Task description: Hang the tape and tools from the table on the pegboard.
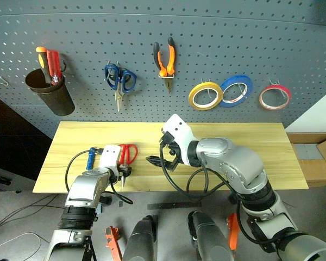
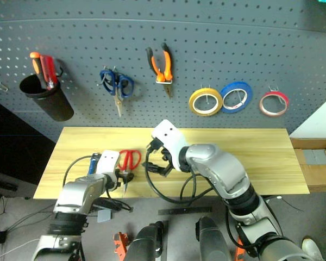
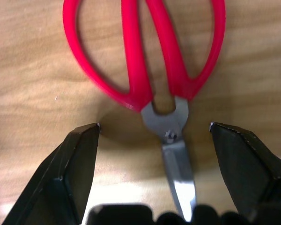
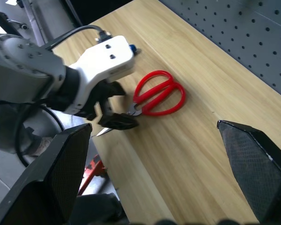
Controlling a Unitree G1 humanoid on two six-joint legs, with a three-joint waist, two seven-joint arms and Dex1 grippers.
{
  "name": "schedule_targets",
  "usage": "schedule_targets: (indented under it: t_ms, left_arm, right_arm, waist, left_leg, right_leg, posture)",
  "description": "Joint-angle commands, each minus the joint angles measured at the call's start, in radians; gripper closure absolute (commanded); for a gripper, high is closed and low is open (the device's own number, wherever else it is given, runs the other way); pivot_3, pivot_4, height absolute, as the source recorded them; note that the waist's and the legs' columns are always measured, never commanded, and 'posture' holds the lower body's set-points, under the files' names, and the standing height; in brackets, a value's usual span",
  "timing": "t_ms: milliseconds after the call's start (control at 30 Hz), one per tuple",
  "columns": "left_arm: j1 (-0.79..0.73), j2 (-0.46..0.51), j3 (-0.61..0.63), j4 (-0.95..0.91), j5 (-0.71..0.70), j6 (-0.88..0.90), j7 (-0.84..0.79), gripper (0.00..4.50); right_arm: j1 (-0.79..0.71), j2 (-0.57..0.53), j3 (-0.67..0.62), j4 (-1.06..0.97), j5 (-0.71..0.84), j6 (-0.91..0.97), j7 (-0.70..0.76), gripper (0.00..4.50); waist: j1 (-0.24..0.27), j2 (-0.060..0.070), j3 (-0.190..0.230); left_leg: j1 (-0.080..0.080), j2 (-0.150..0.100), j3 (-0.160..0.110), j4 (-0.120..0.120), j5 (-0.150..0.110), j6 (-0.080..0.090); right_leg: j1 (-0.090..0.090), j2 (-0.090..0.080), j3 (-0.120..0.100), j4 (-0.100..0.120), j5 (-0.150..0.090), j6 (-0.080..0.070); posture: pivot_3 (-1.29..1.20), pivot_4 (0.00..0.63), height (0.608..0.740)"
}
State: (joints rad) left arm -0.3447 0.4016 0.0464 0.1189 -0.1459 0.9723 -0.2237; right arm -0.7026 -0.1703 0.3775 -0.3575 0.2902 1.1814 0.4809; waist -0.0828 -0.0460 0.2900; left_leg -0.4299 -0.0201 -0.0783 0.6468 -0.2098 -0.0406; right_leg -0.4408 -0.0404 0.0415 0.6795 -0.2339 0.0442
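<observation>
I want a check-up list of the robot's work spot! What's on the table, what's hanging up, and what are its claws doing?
Surface: wooden table, mostly bare.
Job's things: red-handled scissors lie flat at the table's left front; blue-handled screwdriver lies beside them. Pliers and yellow tape already hang on the pegboard.
Clutter: blue-handled scissors, blue tape roll, red tape roll and a black cup of screwdrivers, all on the pegboard.
Grippers: left gripper open, its fingers either side of the scissors' pivot, blades pointing toward it. Right gripper open, holding nothing, over the table's middle.
Cables: black cables loop by both wrists.
Surroundings: cardboard boxes at the right.
</observation>
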Motion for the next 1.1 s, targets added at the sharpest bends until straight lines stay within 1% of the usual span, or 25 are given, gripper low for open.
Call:
schedule_targets:
  t_ms: [33, 67, 267, 300, 400, 567, 667, 800, 833, 933, 1100]
  left_arm:
    - [0.009, -0.006, 0.008, 0.058, 0.020, -0.024, 0.014, 0.86]
    - [0.010, -0.005, 0.008, 0.060, 0.021, -0.033, 0.013, 1.09]
    - [0.030, 0.005, 0.003, 0.055, 0.020, -0.089, -0.010, 3.17]
    - [0.038, 0.008, 0.001, 0.054, 0.022, -0.099, -0.014, 3.42]
    - [0.061, 0.013, 0.001, 0.037, 0.020, -0.130, -0.030, 3.43]
    - [0.125, 0.016, 0.040, -0.072, -0.005, -0.204, -0.061, 3.43]
    - [0.188, 0.026, 0.050, -0.180, 0.000, -0.335, -0.088, 3.43]
    - [0.244, 0.026, 0.047, -0.274, 0.024, -0.445, -0.083, 3.43]
    - [0.261, 0.032, 0.039, -0.299, 0.045, -0.499, -0.080, 3.43]
    - [0.329, 0.059, 0.023, -0.381, 0.098, -0.735, -0.106, 3.43]
    - [0.397, 0.103, 0.071, -0.417, 0.168, -1.009, -0.097, 3.43]
  right_arm:
    - [-0.019, -0.007, 0.003, -0.057, 0.009, -0.025, 0.002, 0.00]
    - [-0.019, -0.009, 0.004, -0.058, 0.009, -0.026, 0.000, 0.00]
    - [-0.021, -0.021, 0.006, -0.065, 0.011, -0.028, -0.005, 0.00]
    - [-0.020, -0.024, 0.006, -0.066, 0.011, -0.028, -0.006, 0.00]
    - [-0.019, -0.031, 0.006, -0.070, 0.012, -0.028, -0.006, 0.00]
    - [-0.016, -0.056, -0.013, -0.096, 0.021, -0.023, -0.001, 0.00]
    - [-0.021, -0.111, -0.040, -0.150, 0.019, -0.057, 0.019, 0.00]
    - [-0.021, -0.172, -0.076, -0.200, 0.029, -0.100, 0.049, 0.00]
    - [-0.017, -0.193, -0.085, -0.212, 0.025, -0.129, 0.059, 0.00]
    - [0.023, -0.246, -0.116, -0.248, 0.003, -0.297, 0.101, 0.00]
    - [0.054, -0.252, -0.160, -0.253, 0.067, -0.387, 0.165, 0.00]
  waist:
    - [0.000, 0.000, -0.001]
    - [0.000, 0.000, -0.002]
    - [0.000, 0.000, -0.003]
    - [-0.001, 0.000, -0.003]
    - [-0.001, 0.001, -0.005]
    - [-0.003, 0.001, -0.005]
    - [-0.001, 0.001, -0.005]
    - [0.002, 0.001, -0.005]
    - [0.002, 0.001, -0.005]
    - [0.002, 0.001, -0.005]
    - [0.001, 0.001, -0.005]
  left_leg:
    - [0.000, 0.000, 0.000, 0.000, 0.000, 0.000]
    - [0.000, 0.000, 0.000, 0.000, 0.000, 0.000]
    - [0.000, 0.000, 0.000, 0.000, 0.000, 0.000]
    - [0.000, 0.000, 0.000, 0.000, 0.000, 0.000]
    - [0.000, 0.000, 0.000, 0.000, 0.000, 0.000]
    - [0.000, 0.000, 0.001, -0.001, 0.000, 0.000]
    - [0.000, 0.000, 0.001, -0.001, 0.000, 0.000]
    - [-0.001, -0.001, 0.000, -0.001, 0.000, 0.000]
    - [-0.001, -0.001, 0.000, -0.001, 0.000, 0.000]
    - [-0.001, -0.002, 0.001, -0.002, 0.000, 0.000]
    - [-0.001, -0.002, 0.002, -0.003, 0.000, 0.001]
  right_leg:
    - [0.000, 0.000, 0.000, 0.000, 0.000, 0.000]
    - [0.000, 0.000, 0.000, 0.000, 0.000, 0.000]
    - [0.000, 0.000, 0.000, 0.000, 0.000, 0.000]
    - [0.000, 0.000, 0.000, 0.000, 0.000, 0.000]
    - [0.000, 0.000, 0.000, 0.000, 0.000, 0.000]
    - [0.000, -0.001, 0.000, -0.001, 0.000, 0.000]
    - [0.000, -0.005, 0.000, -0.002, 0.000, 0.000]
    - [0.000, -0.008, -0.001, -0.003, 0.000, 0.000]
    - [0.000, -0.008, -0.001, -0.003, 0.000, 0.000]
    - [0.000, -0.008, -0.001, -0.005, 0.000, 0.000]
    - [0.000, -0.009, -0.001, -0.007, 0.000, 0.000]
  posture:
    - [-0.11, 0.262, 0.740]
    - [-0.11, 0.262, 0.740]
    - [-0.11, 0.261, 0.740]
    - [-0.12, 0.258, 0.740]
    - [-0.12, 0.258, 0.740]
    - [-0.12, 0.257, 0.740]
    - [-0.11, 0.256, 0.740]
    - [-0.10, 0.252, 0.740]
    - [-0.10, 0.252, 0.740]
    - [-0.10, 0.250, 0.740]
    - [-0.10, 0.247, 0.740]
